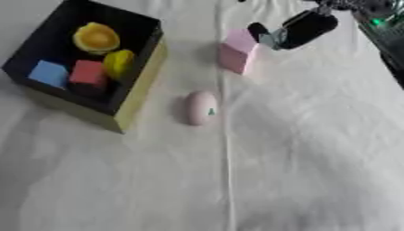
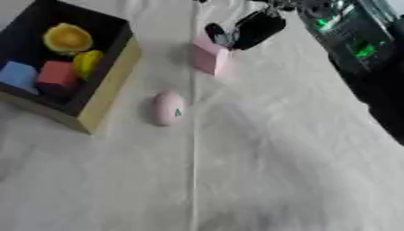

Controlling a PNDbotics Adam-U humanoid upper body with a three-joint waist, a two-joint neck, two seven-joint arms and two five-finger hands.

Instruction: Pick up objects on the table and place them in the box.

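We see a pink block (image 1: 236,50), a matte, flat-faced solid with a slanted top, standing on the white cloth (image 1: 315,158) near the far edge of the table, right of the box (image 1: 138,92). The right hand (image 1: 293,30), glossy black with silver at the joints, enters from the upper right; its dark fingertips (image 1: 259,30) appear at the block's upper right corner, but we cannot tell whether the fingers are closed on the block or not. Nearer to us, between block and box and apart from both, lies a pink egg (image 1: 201,107), smooth and rounded, its long axis pointing away from us, with a small dark green mark on its side. The box sits at the left: square, open-topped, black inside, with a yellow outer wall facing the egg. Inside we see a blue cube (image 1: 50,73) and a red cube (image 1: 88,73) side by side, both matte and sharp-edged; a yellow rounded piece (image 1: 118,63) leaning beside the red cube against the right wall; and, farther back, a yellow-orange bowl-shaped piece (image 1: 96,38) with a hollow centre. The cloth is soft and lightly wrinkled, with a straight crease (image 1: 229,180) running toward us from the block, just right of the egg. A dark device with green lights (image 2: 351,34) shows at the upper right edge.
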